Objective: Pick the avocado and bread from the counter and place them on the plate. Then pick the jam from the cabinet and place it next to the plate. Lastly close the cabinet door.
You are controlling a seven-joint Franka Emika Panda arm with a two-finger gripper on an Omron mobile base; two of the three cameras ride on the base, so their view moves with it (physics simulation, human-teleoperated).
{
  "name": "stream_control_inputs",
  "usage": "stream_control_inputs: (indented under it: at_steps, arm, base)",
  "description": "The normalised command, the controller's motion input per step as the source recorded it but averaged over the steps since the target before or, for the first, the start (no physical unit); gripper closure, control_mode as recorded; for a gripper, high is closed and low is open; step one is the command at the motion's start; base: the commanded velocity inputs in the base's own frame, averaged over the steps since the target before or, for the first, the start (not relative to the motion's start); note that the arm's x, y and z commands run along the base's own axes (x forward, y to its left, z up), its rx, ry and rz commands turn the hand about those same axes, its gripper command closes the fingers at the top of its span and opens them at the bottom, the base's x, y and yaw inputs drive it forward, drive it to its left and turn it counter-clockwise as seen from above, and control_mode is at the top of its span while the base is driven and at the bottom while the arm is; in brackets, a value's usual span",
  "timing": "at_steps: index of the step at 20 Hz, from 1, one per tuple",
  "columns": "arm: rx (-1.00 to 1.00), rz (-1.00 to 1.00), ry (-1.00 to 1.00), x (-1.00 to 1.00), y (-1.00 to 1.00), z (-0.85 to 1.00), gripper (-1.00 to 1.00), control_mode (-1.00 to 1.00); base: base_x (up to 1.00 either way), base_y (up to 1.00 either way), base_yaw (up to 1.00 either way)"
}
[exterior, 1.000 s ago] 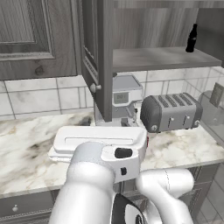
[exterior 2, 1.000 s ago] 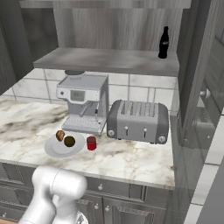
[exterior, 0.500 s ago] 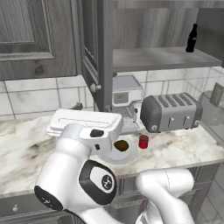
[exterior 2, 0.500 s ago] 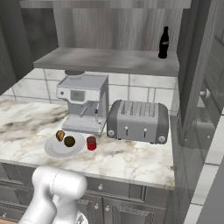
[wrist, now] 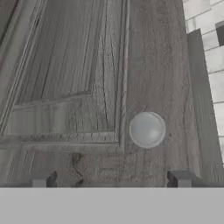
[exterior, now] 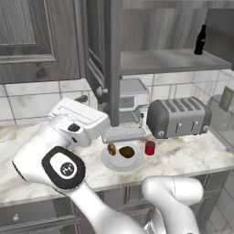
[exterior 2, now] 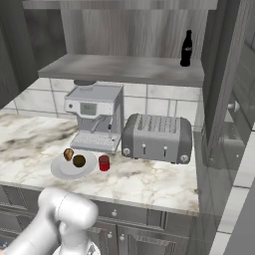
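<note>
Fingertips [wrist: 43,180] of the hand [wrist: 111,181] stand spread wide with nothing between them, directly facing the dark grey-brown wood-grain cabinet door [wrist: 78,78], whose small round grey knob [wrist: 147,129] sits just beyond the gap and nearer the right tip. Below and to the right of the hand on the white marble veined surface [exterior: 183,157], the round pale plate [exterior: 112,161] carries the dark olive oval avocado [exterior: 126,151] and small reddish-brown speckled bread [exterior: 111,149], with the small red jam jar [exterior: 149,147] just beside its rim. Farther back stand a grey coffee machine [exterior 2: 95,117] and silver toaster [exterior 2: 157,138], and a tall black bottle [exterior 2: 186,49] on the grey cabinet shelf [exterior 2: 124,68].
</note>
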Motion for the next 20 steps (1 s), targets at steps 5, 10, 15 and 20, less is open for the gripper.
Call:
stream_control_inputs:
  at_steps: [5, 10, 15, 20]
  arm:
    - [0.06, -0.32, 0.00, 0.46, -0.82, 0.00, -1.00, -1.00]
    - [0.16, -0.11, 0.00, 0.42, -1.00, 0.00, -1.00, -1.00]
    - [0.24, 0.01, 0.00, 0.29, -1.00, 0.00, -1.00, -1.00]
    - [0.31, 0.14, 0.00, 0.49, -0.96, 0.00, -1.00, -1.00]
  base:
    - [0.00, 0.00, 0.00]
    - [0.00, 0.00, 0.00]
    - [0.00, 0.00, 0.00]
    - [0.00, 0.00, 0.00]
